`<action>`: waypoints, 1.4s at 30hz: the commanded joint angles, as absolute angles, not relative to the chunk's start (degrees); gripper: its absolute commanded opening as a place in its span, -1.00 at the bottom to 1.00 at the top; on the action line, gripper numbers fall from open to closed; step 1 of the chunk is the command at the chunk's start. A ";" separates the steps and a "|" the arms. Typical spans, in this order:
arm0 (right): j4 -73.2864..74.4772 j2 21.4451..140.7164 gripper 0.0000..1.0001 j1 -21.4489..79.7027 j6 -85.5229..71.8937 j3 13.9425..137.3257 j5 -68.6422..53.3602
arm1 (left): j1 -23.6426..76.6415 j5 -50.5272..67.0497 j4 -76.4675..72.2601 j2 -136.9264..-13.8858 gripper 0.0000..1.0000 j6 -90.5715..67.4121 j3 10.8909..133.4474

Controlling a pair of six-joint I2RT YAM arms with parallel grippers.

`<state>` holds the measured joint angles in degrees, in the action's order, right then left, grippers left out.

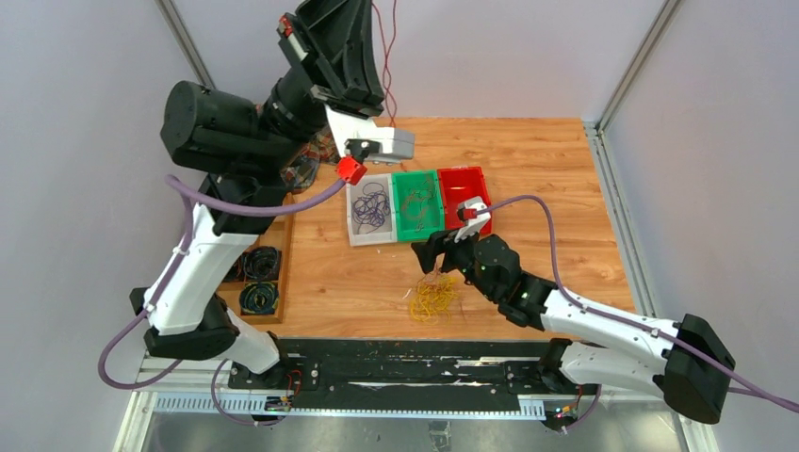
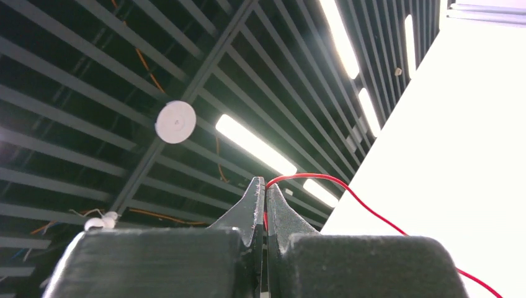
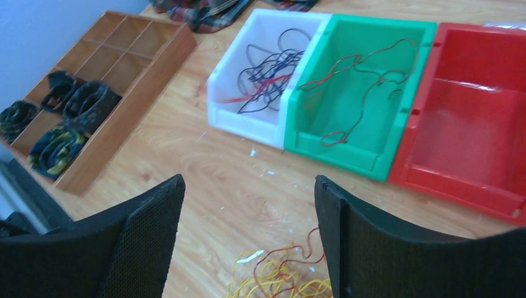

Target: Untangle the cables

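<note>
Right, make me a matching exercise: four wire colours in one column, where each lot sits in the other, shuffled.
Column one:
1. purple wires
2. brown wires
3. yellow wires
4. red wire

Column two:
a. on the table
b. in the shut left gripper
c. in the white bin
d. in the green bin

Pairs: 1-c, 2-d, 3-a, 4-b
</note>
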<state>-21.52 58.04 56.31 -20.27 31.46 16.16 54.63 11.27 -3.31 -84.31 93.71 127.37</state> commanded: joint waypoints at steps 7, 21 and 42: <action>-19.99 65.81 0.46 46.34 -20.29 37.77 20.02 | 55.02 6.61 -9.29 -91.37 -0.99 89.80 128.93; -19.40 67.57 0.43 40.58 -23.28 33.09 20.30 | 52.73 2.62 -14.63 -98.61 -0.99 86.72 132.11; -18.45 60.69 0.45 39.73 -25.95 27.43 18.87 | 46.38 0.16 -17.73 -95.35 -0.99 83.87 120.59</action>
<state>-18.63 62.46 40.73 -24.84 28.99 18.41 47.09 1.15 -14.17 -97.84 84.99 122.23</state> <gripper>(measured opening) 0.722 0.015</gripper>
